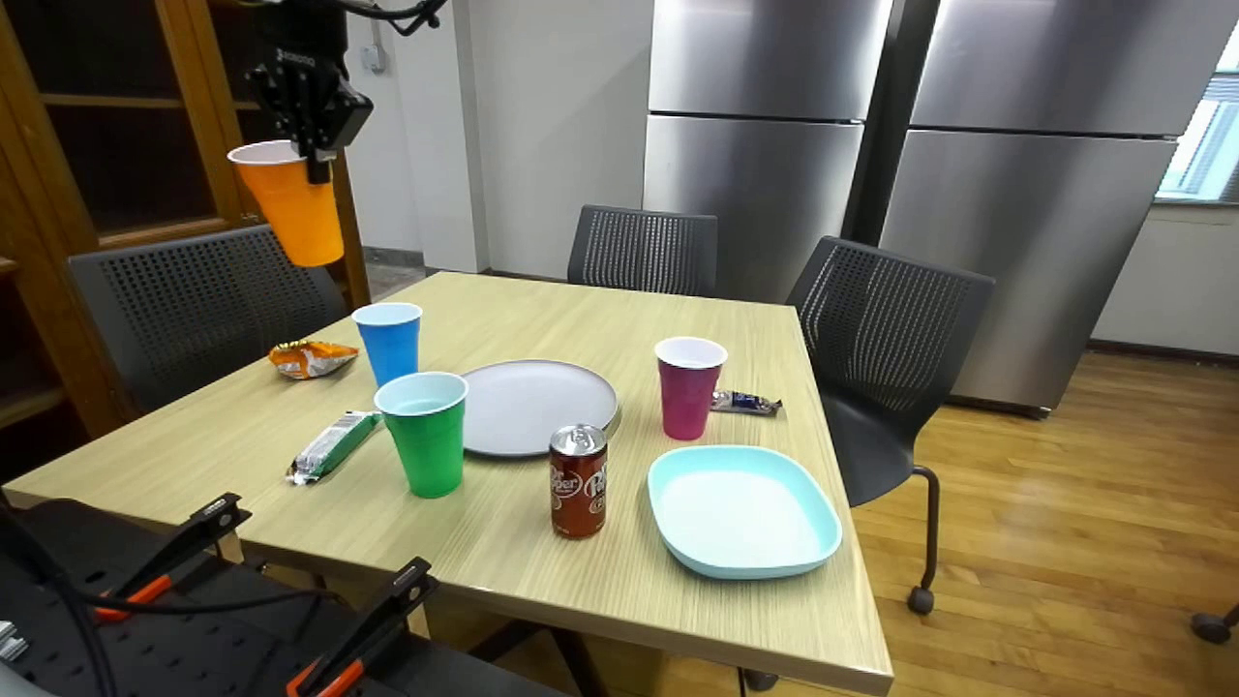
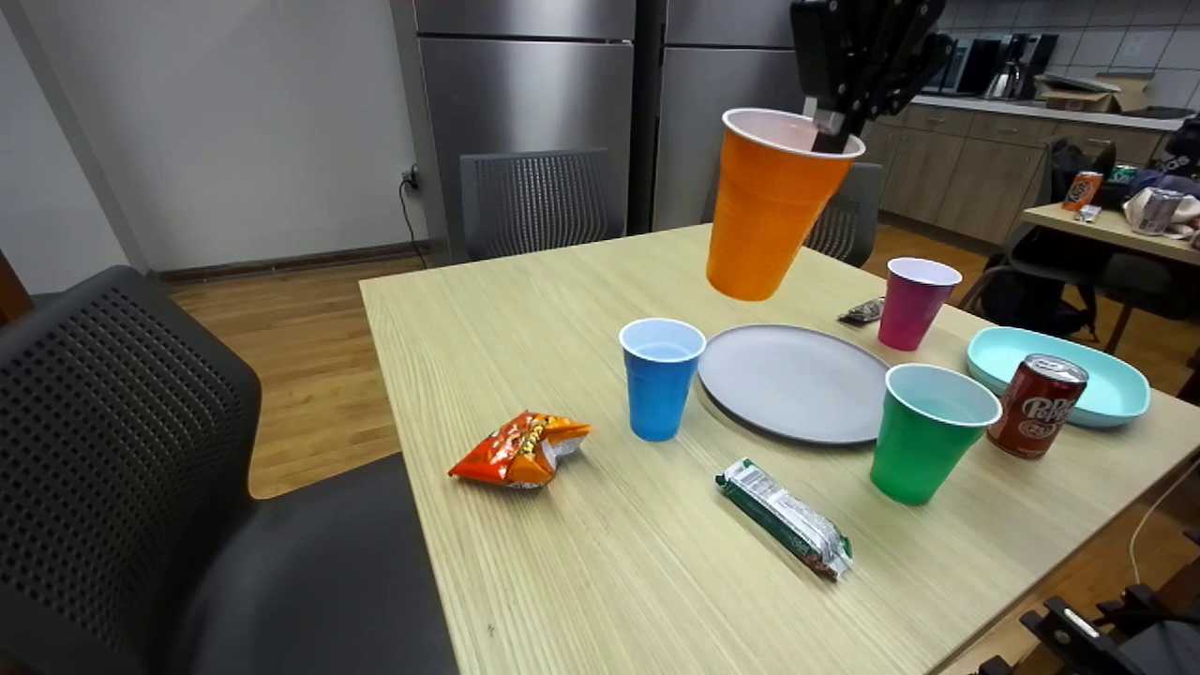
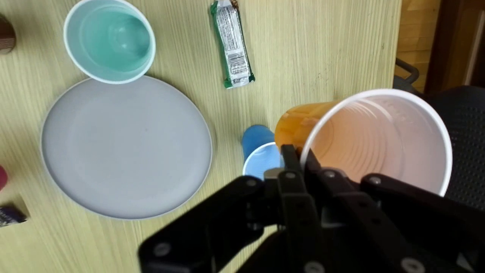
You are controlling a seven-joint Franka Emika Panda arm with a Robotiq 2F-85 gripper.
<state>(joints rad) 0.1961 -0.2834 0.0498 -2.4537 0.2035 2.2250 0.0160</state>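
We hold the orange cup (image 2: 773, 211) by its rim: the jaws of our gripper (image 3: 299, 153) stand narrow, with just the thin wall between them, one finger inside the cup and its mate outside. The cup hangs tilted from the jaws, mouth upward, its base well above the table (image 2: 581, 600) in both exterior views. Judging from how things lie, we count the grasp and the lift as done; the release is not yet made, since we see nothing but the jaws bearing the cup. Below the jaws and nearest to them stands the blue cup (image 2: 661, 380), upright, apart from the orange one, and partly hidden by the fingers in the wrist view. To the left of the jaws in that view we see the grey plate (image 3: 125, 151), with the green cup (image 3: 110, 41) above it in the view and the green-wrapped bar (image 3: 233, 45) ahead of the fingertips and a little left. Also lower than the jaws, near the blue cup, lies the snack bag (image 2: 520, 450), which we find only in the exterior views. Farthest from the jaws are the purple cup (image 1: 690, 402), the dark-wrapped bar (image 1: 745, 403), the soda can (image 1: 578, 484) and the turquoise dish (image 1: 745, 513). The orange cup is empty, as we can make out in the wrist view.
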